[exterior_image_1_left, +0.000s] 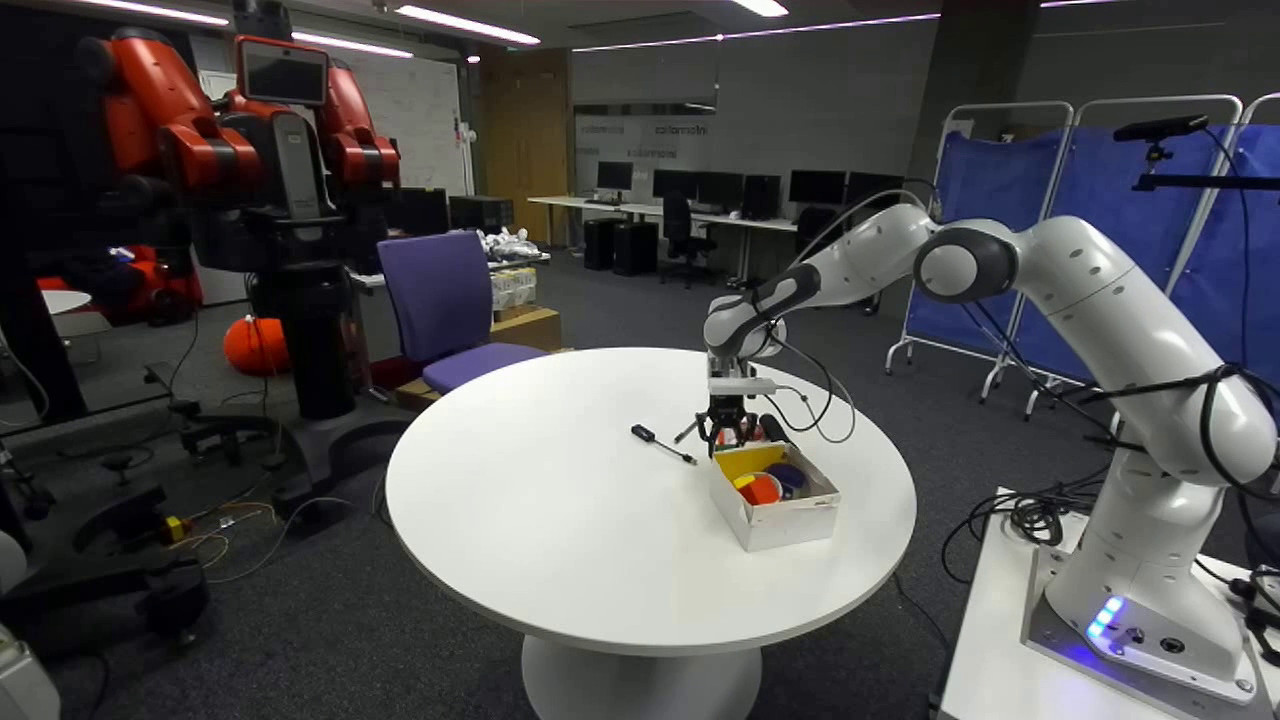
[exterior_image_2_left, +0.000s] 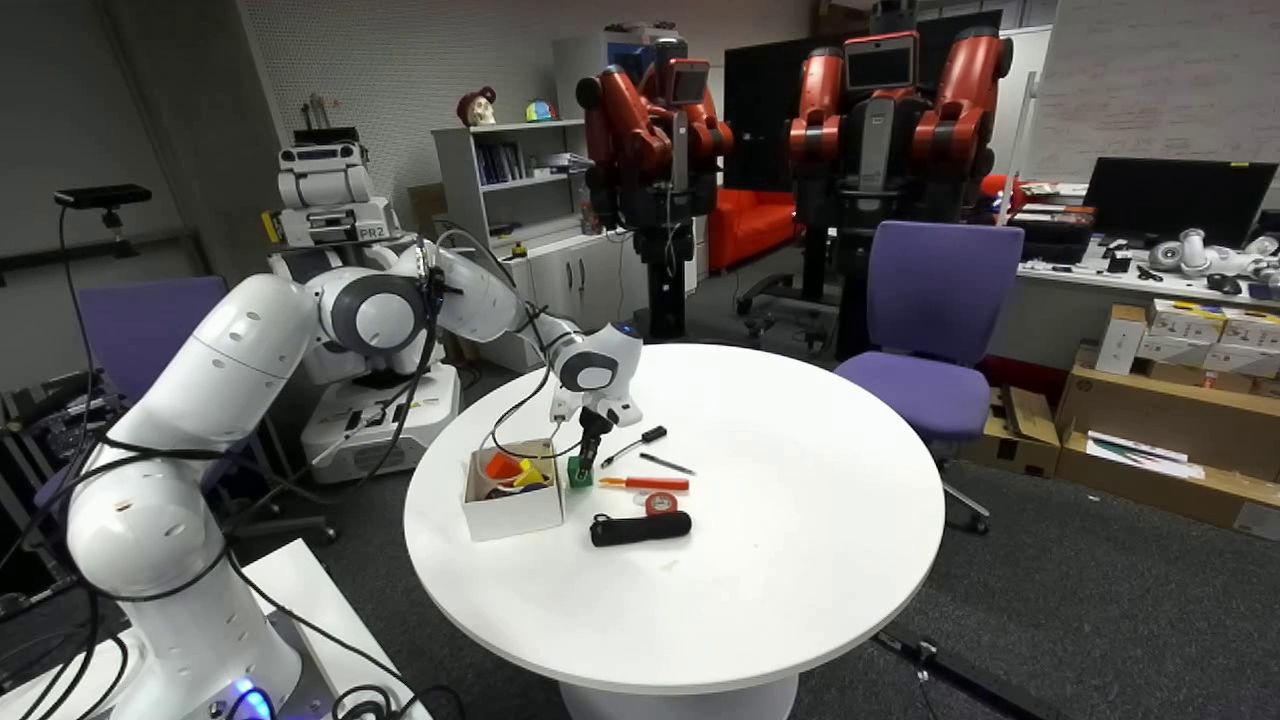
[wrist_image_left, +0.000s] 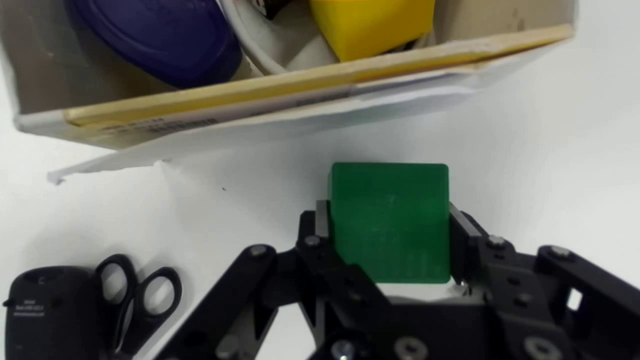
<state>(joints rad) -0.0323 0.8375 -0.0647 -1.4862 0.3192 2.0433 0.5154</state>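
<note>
The green block (wrist_image_left: 390, 222) is between the two black fingers (wrist_image_left: 320, 225). They are closed on it, with one finger against each side. The block is just beside the white box (exterior_image_2_left: 513, 518), outside its wall, with a little gap between them. I cannot tell if the bottom of the block sits on the tabletop (exterior_image_2_left: 800, 520). Inside the box are a dark blue lid (wrist_image_left: 165, 40), a yellow block (wrist_image_left: 377, 27) and something orange (exterior_image_2_left: 503, 466). On the same side of the box as the green block lie some black scissors (wrist_image_left: 134, 312), near the box, right next to a black case (exterior_image_2_left: 640, 529). An orange stick (exterior_image_2_left: 655, 485) and a round red thing (exterior_image_2_left: 661, 503) lie on that side too, farther from the box than the green block. So do a pen (exterior_image_2_left: 667, 464) and a short black cord (exterior_image_2_left: 652, 434). Well apart from the box, past the tabletop, is a purple chair (exterior_image_2_left: 940, 300).
</note>
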